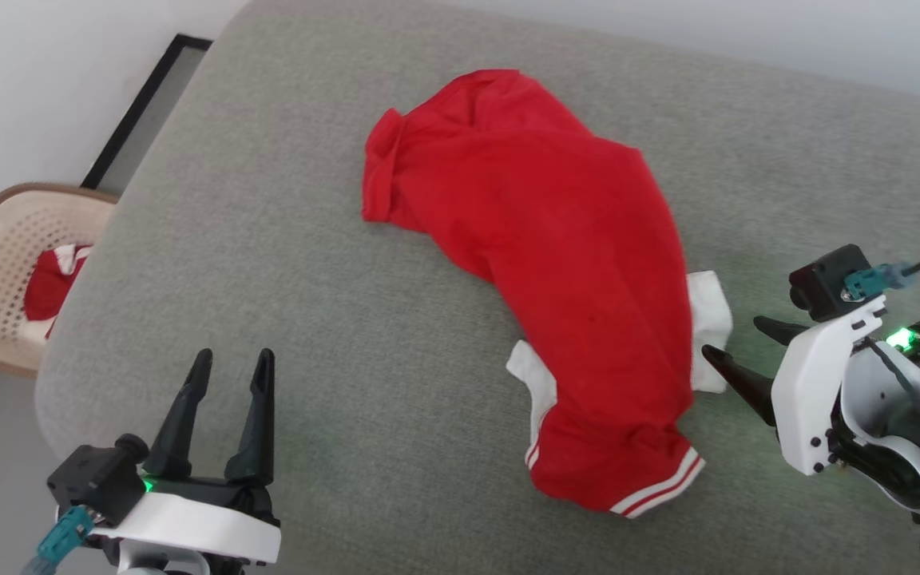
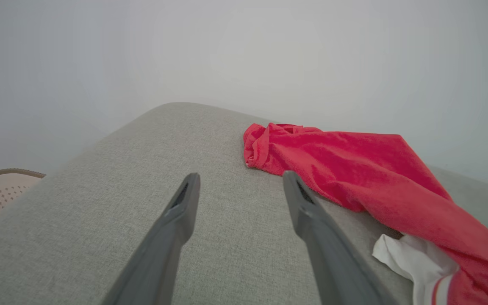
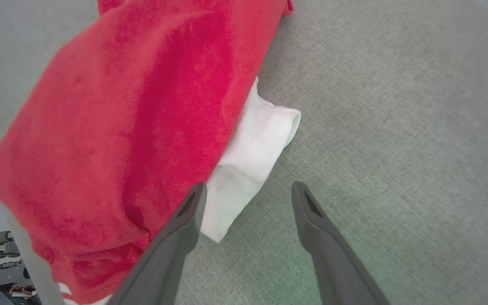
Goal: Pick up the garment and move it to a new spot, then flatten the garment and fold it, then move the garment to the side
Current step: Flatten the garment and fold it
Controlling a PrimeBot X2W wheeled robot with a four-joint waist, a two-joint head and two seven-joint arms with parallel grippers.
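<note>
Bright red soft fabric garment (image 1: pixel 556 263), white end panels, crumpled mid-frame on grey upholstered surface (image 1: pixel 292 239). Left gripper (image 1: pixel 232 358) lower left: wide, empty. Right gripper (image 1: pixel 731 335), right edge: wide, empty.

Both arms low, left tool (image 1: pixel 235 357) and right tool (image 1: pixel 732 335) fingers spread.

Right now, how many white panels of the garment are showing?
2. One white panel pokes out from the right edge of the garment; the other lies at its near-left edge. More may be folded underneath.
</note>
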